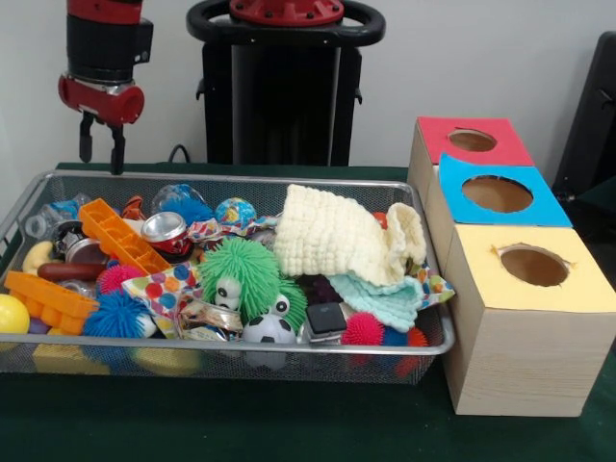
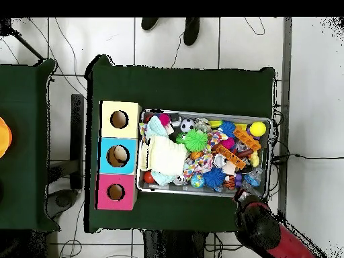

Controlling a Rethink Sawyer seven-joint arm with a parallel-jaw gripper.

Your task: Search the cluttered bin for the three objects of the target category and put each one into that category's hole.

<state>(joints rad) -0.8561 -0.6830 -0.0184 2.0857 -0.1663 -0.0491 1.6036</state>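
The wire mesh bin [image 1: 231,177] is full of toys and cloths; it also shows in the overhead view [image 2: 201,112]. A crushed clear bottle [image 1: 50,218] lies in its far left corner. A second clear bluish one [image 1: 179,198] lies behind a metal can [image 1: 166,229]. In the overhead view clear plastic [image 2: 253,177] shows in the bin's corner nearest the robot. I cannot make out a third bottle. My gripper [image 1: 101,154] hangs open and empty above the far left corner of the bin, clear of its contents. From overhead, the gripper [image 2: 243,199] is just outside the rim.
Three boxes with round holes stand beside the bin: red-topped [image 1: 472,141], blue-topped [image 1: 498,192], yellow-topped [image 1: 532,265]. A cream knitted cloth [image 1: 337,236], a green fuzzy toy [image 1: 250,274] and an orange block [image 1: 120,236] lie on top. A person's shoes [image 2: 192,30] show across the table.
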